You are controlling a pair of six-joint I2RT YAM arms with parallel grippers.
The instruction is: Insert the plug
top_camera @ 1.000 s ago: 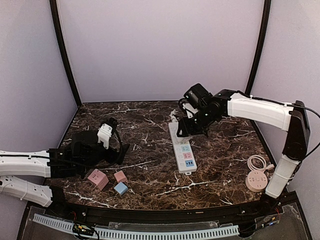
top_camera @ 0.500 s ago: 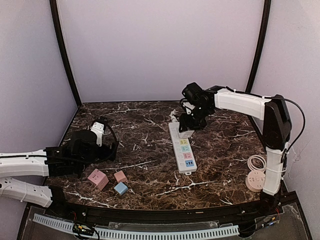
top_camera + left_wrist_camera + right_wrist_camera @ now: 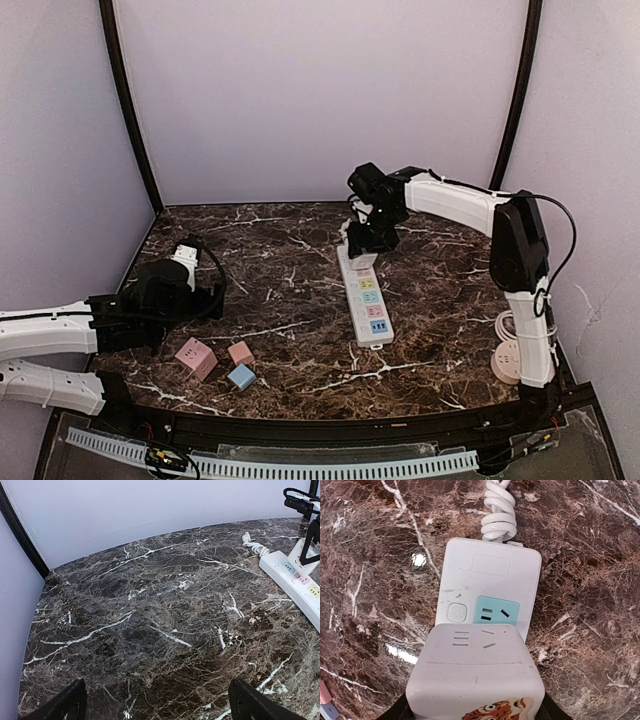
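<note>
A white power strip (image 3: 366, 297) with coloured sockets lies mid-table; it also shows in the right wrist view (image 3: 490, 575) and the left wrist view (image 3: 292, 580). My right gripper (image 3: 366, 238) is shut on a white cube plug (image 3: 472, 677) with a tiger sticker. It holds the plug just over the strip's far end, next to the teal socket (image 3: 496, 611) and the round switch (image 3: 456, 613). Whether the plug touches the strip is hidden. My left gripper (image 3: 212, 293) is open and empty over bare marble at the left (image 3: 157, 711).
Pink (image 3: 195, 357), salmon (image 3: 240, 352) and blue (image 3: 241, 376) cube adapters sit at the front left. A round white socket (image 3: 513, 360) with a coiled cable lies at the front right. The strip's coiled cord (image 3: 498, 510) runs off its far end. Purple walls enclose the table.
My right gripper has moved left and back along the strip, carrying the plug to its far end. My left arm has drawn back to the left.
</note>
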